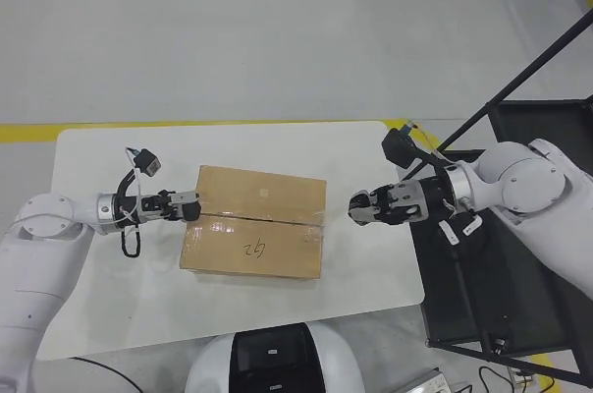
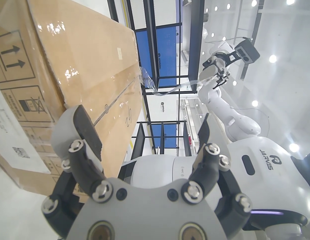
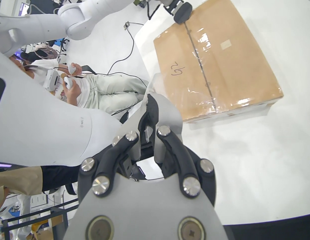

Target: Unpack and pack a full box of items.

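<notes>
The right gripper [image 3: 156,101], pinched shut on clear tape [image 2: 147,78], hangs right of the box [image 1: 257,221]. The left gripper [image 1: 188,204] gapes open at its left edge.

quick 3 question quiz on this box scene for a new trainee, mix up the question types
1. True or false: the cardboard box is already open on top.
2. Which gripper is shut on the clear tape strip that runs off the box's edge? A) left gripper B) right gripper C) neither
3. Fill in: the left gripper's jaws are ____.
Key: 1 false, its top is shut; 2 B; 3 open.
</notes>
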You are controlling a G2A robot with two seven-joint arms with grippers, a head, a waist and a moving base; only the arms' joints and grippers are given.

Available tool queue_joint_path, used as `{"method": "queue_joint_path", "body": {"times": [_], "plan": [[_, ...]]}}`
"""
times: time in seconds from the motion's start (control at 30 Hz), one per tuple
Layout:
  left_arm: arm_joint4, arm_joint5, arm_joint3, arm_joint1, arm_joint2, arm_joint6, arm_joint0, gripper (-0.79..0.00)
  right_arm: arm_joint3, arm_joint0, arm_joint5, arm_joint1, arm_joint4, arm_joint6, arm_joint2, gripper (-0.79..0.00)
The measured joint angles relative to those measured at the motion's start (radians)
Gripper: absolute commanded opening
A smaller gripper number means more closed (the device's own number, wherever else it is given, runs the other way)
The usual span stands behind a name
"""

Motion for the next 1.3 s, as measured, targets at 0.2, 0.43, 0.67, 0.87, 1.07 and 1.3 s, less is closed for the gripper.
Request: {"method": "queue_joint_path", "body": {"times": [0.2, 0.43, 0.67, 0.87, 1.07, 1.3], "plan": [[-0.007, -0.004, -0.004, 0.002, -0.014, -0.001, 0.007, 0.0, 0.08, 0.16, 0.076, -0.092, -0.132, -0.016, -0.149, -0.785], [-0.01, -0.004, -0.014, 0.009, -0.041, 0.001, 0.024, 0.0, 0.117, 0.282, 0.011, -0.163, -0.107, 0.04, -0.23, -0.785], [-0.008, -0.002, -0.02, 0.01, -0.045, 0.003, 0.029, 0.0, 0.139, 0.323, -0.024, -0.201, -0.137, -0.012, -0.248, -0.785], [-0.008, -0.002, -0.02, 0.01, -0.045, 0.003, 0.029, 0.0, 0.142, 0.322, -0.026, -0.205, -0.149, -0.02, -0.252, -0.785], [-0.008, -0.002, -0.02, 0.01, -0.045, 0.003, 0.029, 0.0, 0.141, 0.322, -0.026, -0.205, -0.149, -0.02, -0.252, -0.785], [0.003, 0.013, -0.044, 0.011, -0.052, 0.047, 0.045, 0.0, 0.141, 0.322, -0.026, -0.205, -0.149, -0.02, -0.252, -0.785]]}}
